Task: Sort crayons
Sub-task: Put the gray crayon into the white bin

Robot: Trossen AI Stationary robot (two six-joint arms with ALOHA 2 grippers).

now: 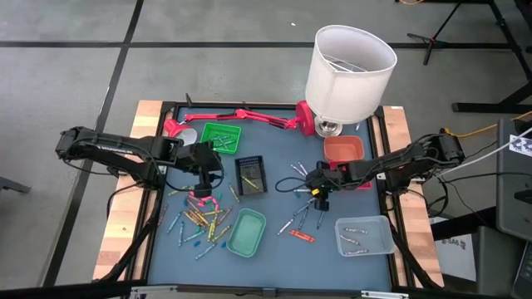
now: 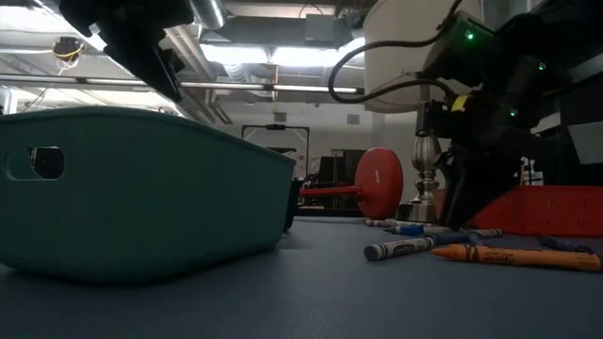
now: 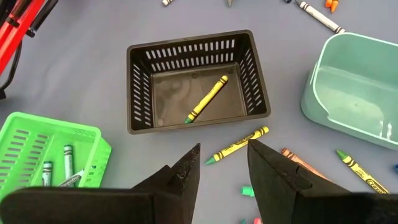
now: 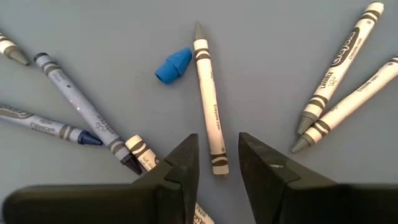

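Grey crayon, paper label print unreadable, between right gripper fingers.

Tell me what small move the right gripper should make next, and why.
Probably finish closing on the silver crayon. The right gripper sits low over the table with that crayon's end between its open fingers, nothing held yet. One neighbouring crayon runs under the left finger into the gap, so a straight pinch needs care.

A yellow crayon is seen lying aslant inside the black basket. Just outside it, another yellow crayon is framed between the parted left gripper fingers. Green crayons are held in the green basket; a teal tray is set beside.
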